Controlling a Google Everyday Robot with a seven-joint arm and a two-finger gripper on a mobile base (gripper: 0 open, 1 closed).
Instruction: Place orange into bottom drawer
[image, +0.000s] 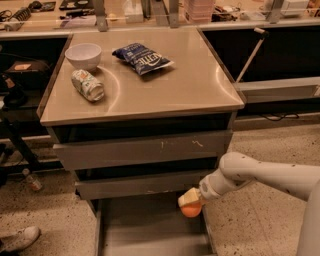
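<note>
The orange (191, 210) is a small round fruit held in my gripper (188, 202) at the lower centre-right of the camera view. The gripper is shut on it and holds it just above the right rear part of the bottom drawer (150, 230). That drawer is pulled out, a wide shallow grey tray with thin side rails, under the two shut upper drawers (142, 150). My white arm (260, 175) reaches in from the right. The gripper covers the top of the orange.
On the cabinet's tan top (190, 85) stand a white bowl (83, 55), a can lying on its side (87, 85) and a blue chip bag (142, 58). A shoe (20, 239) is on the floor at the lower left. Dark shelving stands behind.
</note>
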